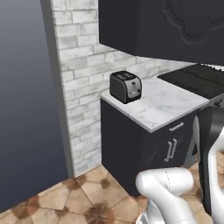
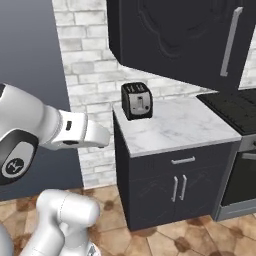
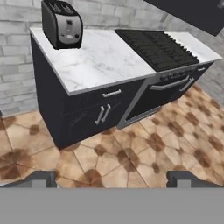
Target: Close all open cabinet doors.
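The black cabinet door (image 2: 185,40) with its silver bar handle (image 2: 231,42) hangs swung out above the marble desk (image 2: 175,127) and toaster (image 2: 137,100), so closing is not yet done, while the fingers (image 3: 43,178) stand wide, holding nothing.

Glossy white rounded arm (image 2: 45,127) links with dark joint bands (one bears a small, perhaps circular, logo).

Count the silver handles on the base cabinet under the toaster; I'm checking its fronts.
3: one horizontal drawer handle under the marble counter's edge, and two vertical door handles side by side below it.
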You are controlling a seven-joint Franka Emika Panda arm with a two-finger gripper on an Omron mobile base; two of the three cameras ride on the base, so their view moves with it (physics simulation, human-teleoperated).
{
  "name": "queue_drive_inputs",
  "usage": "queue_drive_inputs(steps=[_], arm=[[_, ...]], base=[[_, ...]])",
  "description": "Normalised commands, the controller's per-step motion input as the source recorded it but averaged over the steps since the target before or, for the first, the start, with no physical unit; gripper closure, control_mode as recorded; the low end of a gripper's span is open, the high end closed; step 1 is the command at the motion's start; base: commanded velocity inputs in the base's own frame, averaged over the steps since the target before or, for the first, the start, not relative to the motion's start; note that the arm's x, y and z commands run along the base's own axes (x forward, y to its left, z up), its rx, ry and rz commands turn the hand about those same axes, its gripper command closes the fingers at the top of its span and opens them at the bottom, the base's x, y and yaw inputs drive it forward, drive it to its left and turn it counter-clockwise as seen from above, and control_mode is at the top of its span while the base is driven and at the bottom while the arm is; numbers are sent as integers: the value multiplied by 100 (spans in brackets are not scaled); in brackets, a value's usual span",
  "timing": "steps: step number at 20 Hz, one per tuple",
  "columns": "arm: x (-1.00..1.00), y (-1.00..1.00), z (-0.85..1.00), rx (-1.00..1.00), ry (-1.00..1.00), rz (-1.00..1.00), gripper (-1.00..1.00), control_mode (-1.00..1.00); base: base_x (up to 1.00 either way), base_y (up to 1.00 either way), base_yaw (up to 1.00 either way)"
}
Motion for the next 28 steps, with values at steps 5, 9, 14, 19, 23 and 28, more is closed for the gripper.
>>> queue_drive_inputs(steps=[5, 9, 14, 19, 23, 28], arm=[[0, 0, 0, 0, 0, 0, -100, 100], [0, 0, 0, 0, 0, 0, -100, 100], [0, 0, 0, 0, 0, 0, -100, 100], [0, 0, 0, 0, 0, 0, -100, 100], [0, 0, 0, 0, 0, 0, -100, 100], [0, 0, 0, 0, 0, 0, -100, 100]], base=[[64, -68, 0], [31, -67, 0], [6, -12, 0], [15, -13, 0], [0, -66, 0], [5, -72, 0]])
